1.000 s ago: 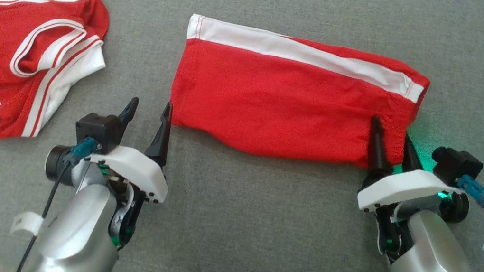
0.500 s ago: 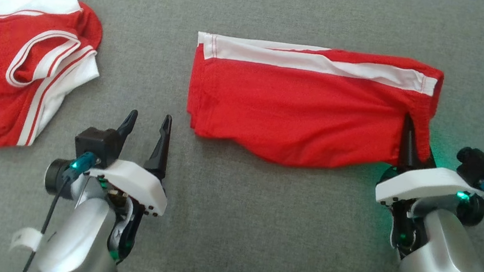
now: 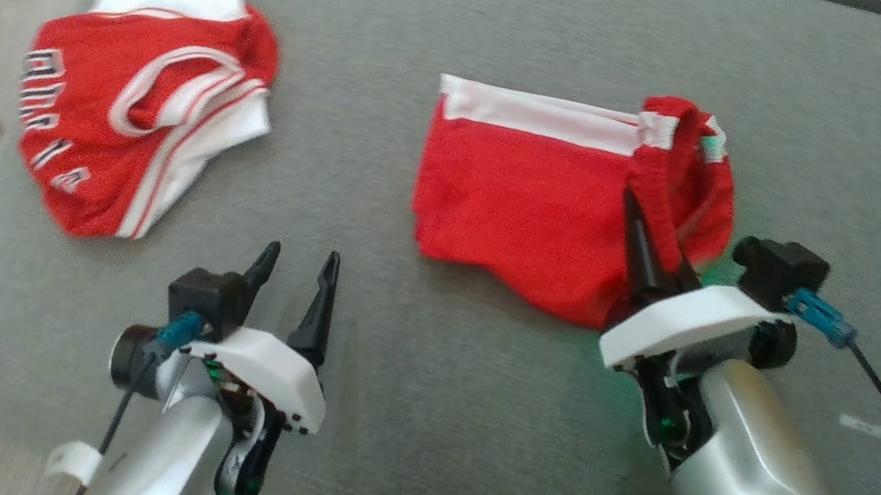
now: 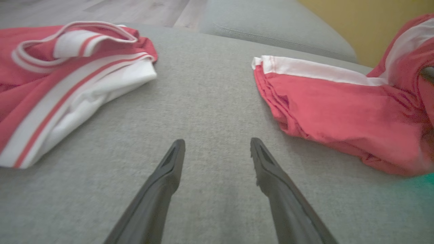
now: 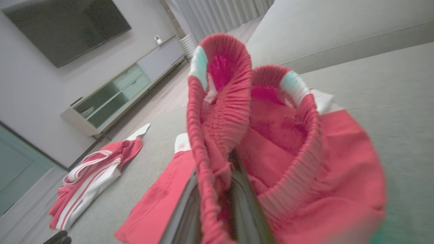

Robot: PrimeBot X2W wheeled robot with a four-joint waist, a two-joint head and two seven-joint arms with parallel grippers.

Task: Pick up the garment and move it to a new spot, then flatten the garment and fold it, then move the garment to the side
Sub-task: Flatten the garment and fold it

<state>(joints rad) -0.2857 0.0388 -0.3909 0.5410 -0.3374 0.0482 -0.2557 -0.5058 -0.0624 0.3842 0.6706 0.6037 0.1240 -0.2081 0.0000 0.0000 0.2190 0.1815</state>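
Plainly, the only writing is on the jersey (image 3: 119, 121): a row of black letters edged in white runs along its left side, turned sideways and creased, and I cannot read it.

The right arm reaches in from the lower right of the head view, fingers pointing up and slightly left. The right tool (image 3: 636, 216) is closed on the gathered elastic waistband at the right end of the shorts (image 3: 535, 200), holding that end up off the sofa (image 3: 466, 426). The left arm sits low at the left. The left tool (image 3: 302, 255) is spread wide and empty, aimed away from the robot over bare cushion between the two garments, touching neither.

The shorts lie right of centre on the grey sofa, well apart from the jersey. They are red with a white band along the far edge. The left part lies flat, its edges stacked in layers. The right end is bunched, and in the right wrist view the ribbed waistband stands open in two loops with pale green-tinted patches. A green glow falls on the cushion beside the right tool.
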